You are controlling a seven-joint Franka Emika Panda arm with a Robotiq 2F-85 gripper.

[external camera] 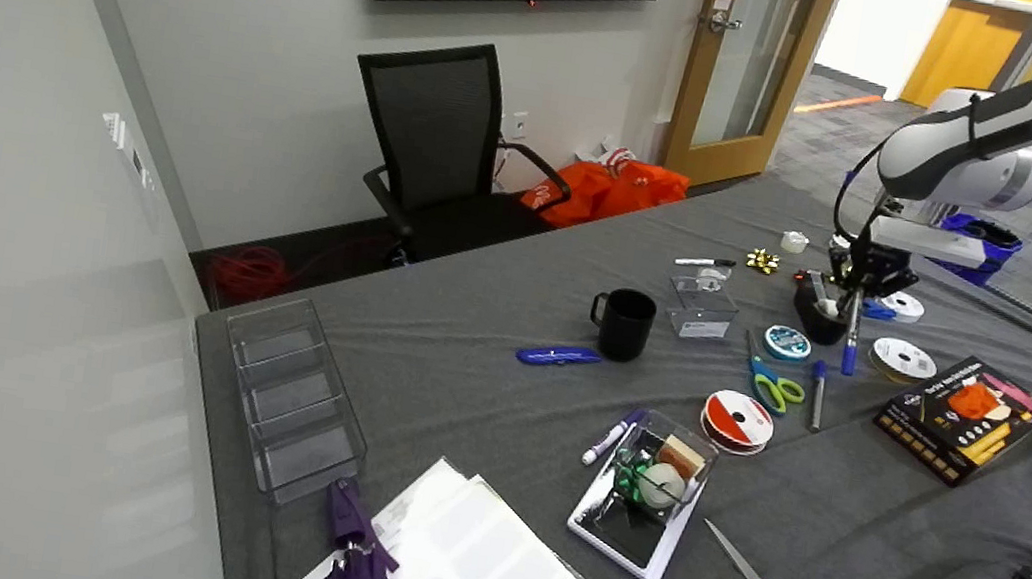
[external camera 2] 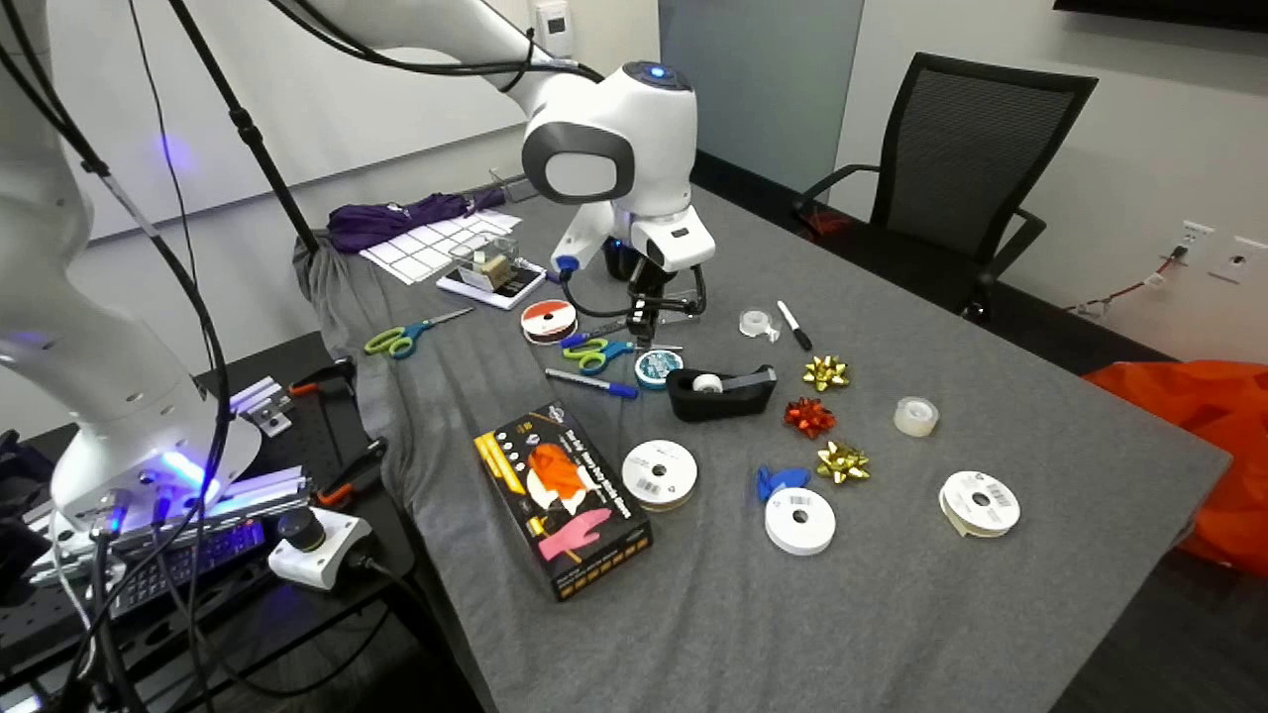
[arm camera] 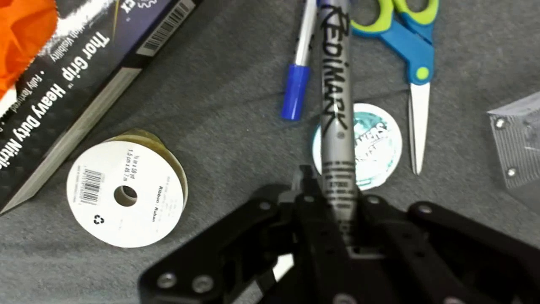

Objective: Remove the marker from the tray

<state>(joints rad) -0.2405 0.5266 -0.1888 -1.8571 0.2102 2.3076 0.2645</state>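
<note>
Silver, black-lettered cylindrical marker (arm camera: 338,114) is pinched between the black jointed fingers (arm camera: 316,230), long axis running out to the top edge of the wrist view. I'd guess it just needs lowering to the grey cloth-covered worktop (arm camera: 236,105).

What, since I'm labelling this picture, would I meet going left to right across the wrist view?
Black rectangular orange-printed box → silver blue-capped marker → silver cylindrical REDIMARK-lettered marker → blue-and-lime-handled metal scissors → clear ridged plastic container, cut off by the picture's right edge.
</note>
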